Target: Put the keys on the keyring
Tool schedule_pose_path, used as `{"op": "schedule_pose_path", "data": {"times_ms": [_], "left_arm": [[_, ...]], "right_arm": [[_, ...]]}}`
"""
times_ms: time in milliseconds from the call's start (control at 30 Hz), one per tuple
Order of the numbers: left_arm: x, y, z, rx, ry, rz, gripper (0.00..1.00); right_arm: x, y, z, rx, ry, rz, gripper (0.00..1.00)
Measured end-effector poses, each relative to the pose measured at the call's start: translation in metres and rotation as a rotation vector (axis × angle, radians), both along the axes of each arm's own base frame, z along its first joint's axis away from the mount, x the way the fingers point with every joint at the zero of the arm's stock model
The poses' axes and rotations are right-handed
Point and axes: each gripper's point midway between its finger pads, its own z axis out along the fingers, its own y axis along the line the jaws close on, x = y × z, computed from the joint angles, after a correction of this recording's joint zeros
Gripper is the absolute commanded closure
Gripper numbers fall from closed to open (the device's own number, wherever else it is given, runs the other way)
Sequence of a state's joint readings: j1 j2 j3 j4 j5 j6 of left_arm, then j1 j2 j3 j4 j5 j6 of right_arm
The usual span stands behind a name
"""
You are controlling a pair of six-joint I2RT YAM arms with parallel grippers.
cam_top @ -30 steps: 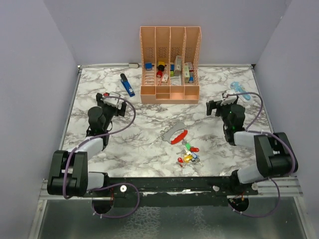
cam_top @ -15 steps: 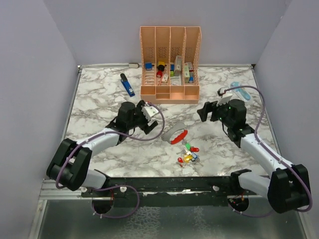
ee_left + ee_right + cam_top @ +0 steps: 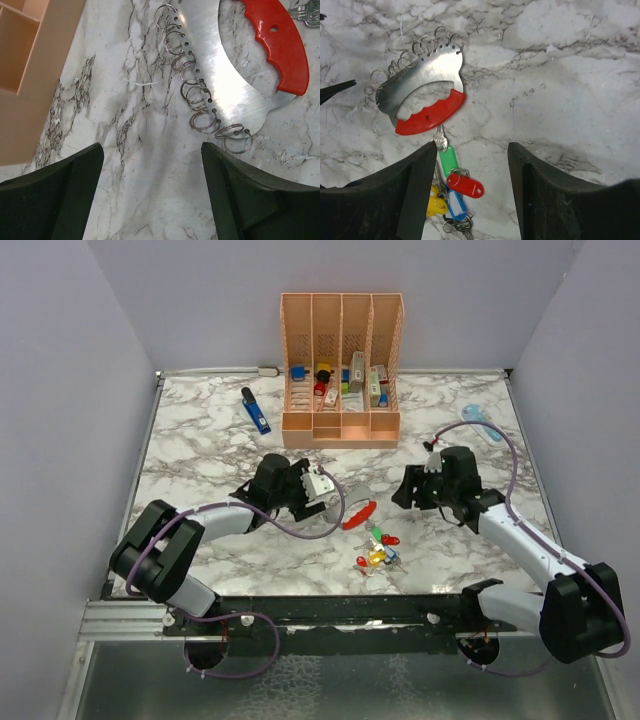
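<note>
The left claw [image 3: 318, 488] has swung in just beside the keyring [image 3: 355, 510]; the right claw [image 3: 405, 487] has drawn nearer it.

The table [image 3: 200, 460] was lit brightly and evenly from above; only soft shadows were cast. Mild glare was seen on the keyring [image 3: 212, 60]; detail was rendered sharply.

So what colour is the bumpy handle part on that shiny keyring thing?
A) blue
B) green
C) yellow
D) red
D: the keyring has a red grip opposite its silver side, which shows plainly in both wrist views.
</note>
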State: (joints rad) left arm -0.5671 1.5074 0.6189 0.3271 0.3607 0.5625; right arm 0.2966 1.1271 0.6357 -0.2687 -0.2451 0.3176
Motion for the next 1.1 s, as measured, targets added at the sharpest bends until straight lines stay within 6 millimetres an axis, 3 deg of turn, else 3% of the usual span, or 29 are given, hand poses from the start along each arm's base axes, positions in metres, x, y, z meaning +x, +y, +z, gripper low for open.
{"op": "schedule_pose_path", "data": {"times_ms": [167,600,867,1100], "left_arm": [[-0.008,-0.007,0.001,0.003,-0.015,-0.095,0.19],[-0.034,-0.032,-0.005,-0.013,0.05,-0.348,0.25],[-0.038,-0.034,-0.007,0.013,0.053,-0.415,0.46],[-0.038,-0.035,-0.014,0.038,0.071,-0.448,0.66]], "right_arm": [[-0.014,0.007,-0.011,0.004,0.076,0.014,0.47],[-0.019,0.011,-0.012,0.013,0.098,0.014,0.61],[-0.025,0.012,-0.016,0.011,0.127,0.018,0.7],[-0.047,0.022,-0.03,-0.015,0.224,0.067,0.66]]}}
